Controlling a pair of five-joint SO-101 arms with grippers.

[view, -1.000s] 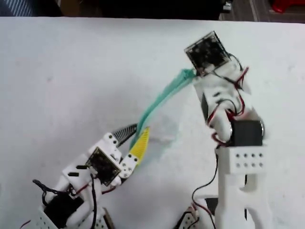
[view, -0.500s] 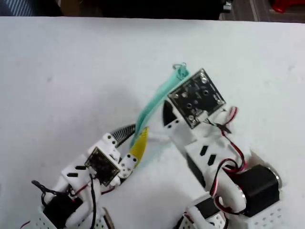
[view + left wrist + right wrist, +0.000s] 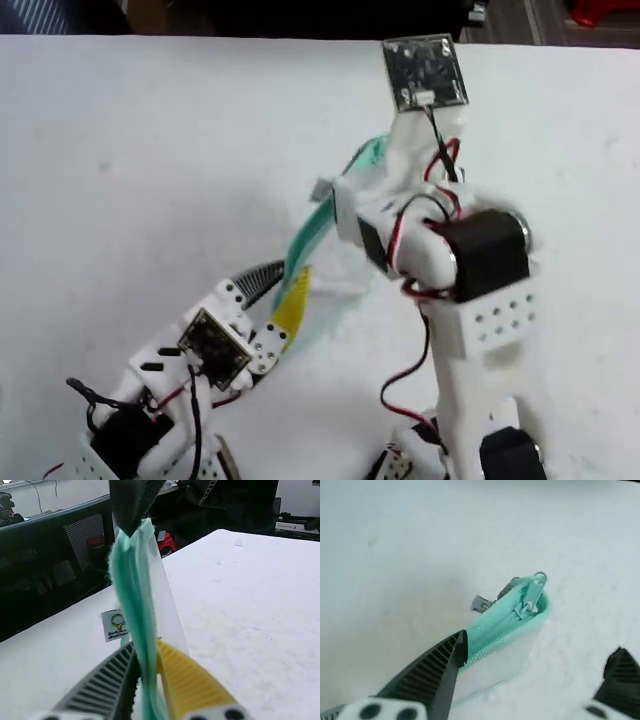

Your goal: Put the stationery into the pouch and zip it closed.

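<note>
1. Pouch (image 3: 310,235): soft clear plastic w/ a mint-green fabric zip band along the top. It is long and narrow and stands on edge on the white table (image 3: 150,150), running diagonally from the left arm out twd the right arm.
2. Zip end: teeth look meshed up to the far tip. A small metal zip pull (image 3: 532,592) w/ a ring sits there, and a little printed label (image 3: 116,625) sticks out of the side seam.
3. Left gripper (image 3: 145,675): one grey ribbed finger and one yellow ribbed finger, pinched tight on the pouch's near end, green band squeezed btwn them. The arm lies low at the table's near-left.
4. Right gripper (image 3: 530,680): dark ribbed fingers spread wide, nothing in them. It hangs above the pouch's far end w/o touching, pull and band tip in the gap below.
5. Right arm, high view: upright and bent over the pouch's far half, camera board (image 3: 425,72) tipped out twd the table's far edge.
6. Vs 0.5 s ago: right wrist has swung up and outward, and the board that sat over mid-pouch is now near the far edge. Left arm and pouch unchanged.
</note>
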